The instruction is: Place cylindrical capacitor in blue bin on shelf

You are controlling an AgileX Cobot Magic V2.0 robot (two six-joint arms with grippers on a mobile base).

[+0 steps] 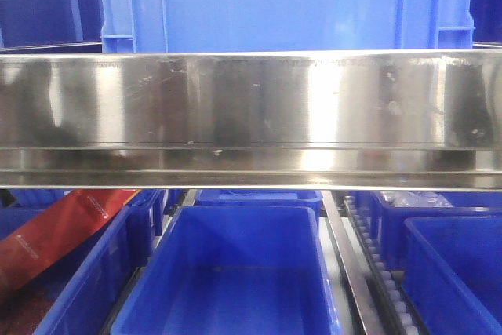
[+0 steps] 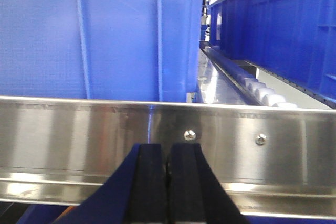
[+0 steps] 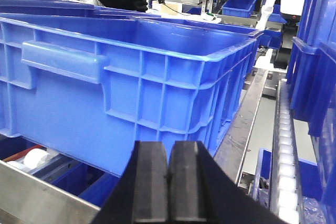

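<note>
Shiny stainless-steel shelf rails [image 1: 251, 107] span a warehouse rack of blue plastic bins [image 1: 235, 272]. Left gripper [image 2: 167, 182] and right gripper [image 3: 168, 187] are pressed together, apparently empty; no capacitor shows. Locating it seemingly comes next.

Shelf [image 1: 251, 115] glossy scuffed steel; blue bin [image 1: 235, 272] smooth plastic.

Front view level, close on shelf [image 1: 251, 107] rail; both wrist views past jaws, toward blue bins [image 3: 131, 72].
</note>
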